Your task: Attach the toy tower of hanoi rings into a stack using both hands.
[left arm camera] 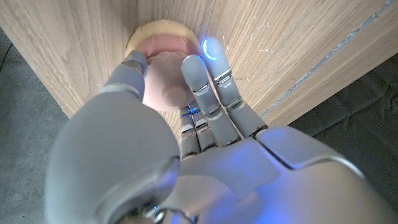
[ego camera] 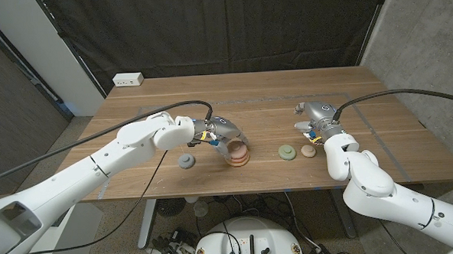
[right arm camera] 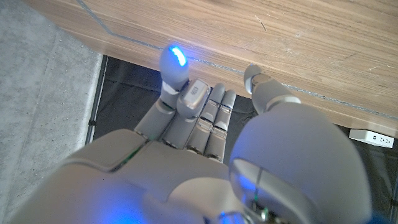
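On the wooden table (ego camera: 271,94) there are four toy ring pieces: one grey ring (ego camera: 186,161), one green ring (ego camera: 287,151), one small tan ring (ego camera: 308,150) and one pink-and-tan stack (ego camera: 238,155). One white power strip (ego camera: 128,80) lies at the far edge.

On the table (ego camera: 133,100) we find a stack of rings (ego camera: 238,155) near the front middle. One ring (ego camera: 186,161) lies left of it; two more rings (ego camera: 287,151) (ego camera: 308,150) lie right. A power strip (ego camera: 128,80) sits at the back-left corner.
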Motion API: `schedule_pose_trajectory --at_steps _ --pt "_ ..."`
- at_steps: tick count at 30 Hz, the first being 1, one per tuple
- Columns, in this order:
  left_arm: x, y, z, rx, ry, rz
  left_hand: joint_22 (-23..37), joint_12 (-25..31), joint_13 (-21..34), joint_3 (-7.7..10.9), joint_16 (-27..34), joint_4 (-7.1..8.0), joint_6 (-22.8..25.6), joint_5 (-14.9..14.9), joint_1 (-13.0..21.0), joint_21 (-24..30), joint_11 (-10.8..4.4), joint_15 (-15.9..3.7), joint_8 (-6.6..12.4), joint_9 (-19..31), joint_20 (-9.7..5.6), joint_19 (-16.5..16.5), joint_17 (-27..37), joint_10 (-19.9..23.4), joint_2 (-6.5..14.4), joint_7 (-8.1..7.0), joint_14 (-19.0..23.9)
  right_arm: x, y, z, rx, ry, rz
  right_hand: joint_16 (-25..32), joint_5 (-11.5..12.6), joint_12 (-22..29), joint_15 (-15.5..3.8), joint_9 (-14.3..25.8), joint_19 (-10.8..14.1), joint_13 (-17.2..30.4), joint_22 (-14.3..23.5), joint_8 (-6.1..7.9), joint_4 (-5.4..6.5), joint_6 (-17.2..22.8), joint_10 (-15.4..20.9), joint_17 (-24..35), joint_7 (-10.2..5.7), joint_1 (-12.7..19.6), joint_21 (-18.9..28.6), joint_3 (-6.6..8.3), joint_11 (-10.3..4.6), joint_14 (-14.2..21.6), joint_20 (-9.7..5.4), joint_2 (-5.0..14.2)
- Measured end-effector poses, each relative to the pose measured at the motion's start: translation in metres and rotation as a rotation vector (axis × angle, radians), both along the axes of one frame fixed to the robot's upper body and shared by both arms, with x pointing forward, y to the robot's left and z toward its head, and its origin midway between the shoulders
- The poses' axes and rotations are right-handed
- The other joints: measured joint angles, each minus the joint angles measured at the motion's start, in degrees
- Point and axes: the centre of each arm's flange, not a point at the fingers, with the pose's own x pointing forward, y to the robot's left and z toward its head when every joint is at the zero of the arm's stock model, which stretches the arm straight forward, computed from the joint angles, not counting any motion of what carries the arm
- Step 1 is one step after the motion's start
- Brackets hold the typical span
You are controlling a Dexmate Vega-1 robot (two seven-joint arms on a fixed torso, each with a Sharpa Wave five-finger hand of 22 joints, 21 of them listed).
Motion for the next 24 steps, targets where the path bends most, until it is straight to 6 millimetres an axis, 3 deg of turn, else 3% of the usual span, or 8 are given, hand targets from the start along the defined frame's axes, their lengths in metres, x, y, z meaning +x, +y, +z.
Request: schedule_pose_trajectory --at_steps 11,24 --pt "0.0003 -0.0007 -0.0013 0.032 0.004 0.019 0.00 0.25 -0.80 -1.18 0.00 0.08 -2.85 -0.66 -0.95 -0.45 1.42 0.21 0.00 -0.53 0.20 -0.42 -1.53 -2.50 -0.49 1.01 -0.41 -0.0010 0.0014 0.0001 0.001 0.000 -0.002 0.00 0.00 0.00 0.00 0.00 0.00 0.00 -0.01 0.00 0.00 0.23 0.00 0.00 -0.23 0.00 0.00 0.00 0.00 0.00 0.00 0.00" --pt "-0.0009 -0.0011 0.0015 0.032 -0.008 0.020 -0.01 0.25 -1.32 -1.91 0.00 -0.03 -5.59 -1.06 -1.51 -0.89 2.07 0.63 0.01 -0.81 0.30 -0.93 -2.59 -4.48 -1.06 1.71 -0.83 -0.0013 0.0018 0.0008 0.001 0.000 -0.003 0.00 0.00 0.00 0.00 -0.29 0.00 0.00 0.00 0.00 0.00 0.22 0.00 0.00 -0.22 0.00 0.00 0.00 0.00 0.00 0.00 0.00"
